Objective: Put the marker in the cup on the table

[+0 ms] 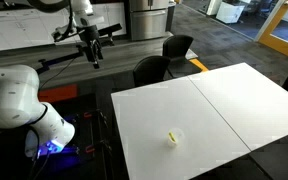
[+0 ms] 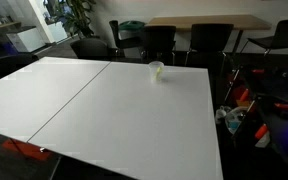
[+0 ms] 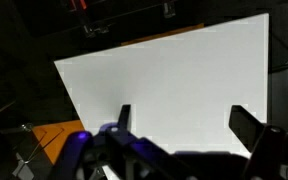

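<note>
The small translucent cup stands on the white table near its front edge. It also shows near the far edge in an exterior view. The yellow marker shows as a short yellow streak inside the cup. My gripper hangs high in the air beyond the table's far left corner, well away from the cup. In the wrist view my gripper is open and empty, its two dark fingers wide apart over the bare tabletop. Cup and marker are out of the wrist view.
Dark office chairs stand at the table's far side, and more chairs line a wooden table behind. The robot's white base with a blue light stands left of the table. A thin seam splits the tabletop.
</note>
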Robot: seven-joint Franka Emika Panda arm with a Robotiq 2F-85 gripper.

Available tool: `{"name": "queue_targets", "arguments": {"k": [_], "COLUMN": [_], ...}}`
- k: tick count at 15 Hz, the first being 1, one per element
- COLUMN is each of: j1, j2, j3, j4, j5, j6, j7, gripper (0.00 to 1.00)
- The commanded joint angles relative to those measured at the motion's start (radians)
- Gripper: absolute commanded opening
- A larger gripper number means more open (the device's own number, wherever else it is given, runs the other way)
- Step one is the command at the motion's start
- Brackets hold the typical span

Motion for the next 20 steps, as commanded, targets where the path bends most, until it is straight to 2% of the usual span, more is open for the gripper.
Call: {"name": "queue_targets", "arguments": {"k": [1,7,10,17,20], "j1": [0.006,0.004,-0.018,-0.132,-0.178], "j2": [0.002,0.002,-0.013,-0.003,0.027], "j3": [-0.005,-0.003,-0.020,-0.150,-0.204], "j4": [0.002,0.004,0.025,0.133,0.184], "j5": [-0.005,-0.011,-0.042,-0.079,-0.114], "j6": [-0.001,-0.006,-0.014,-0.032,-0.055], "j7": [0.004,0.003,0.002,0.002,-0.037], "gripper": [1.00,1.00,1.00,1.00,1.00]}}
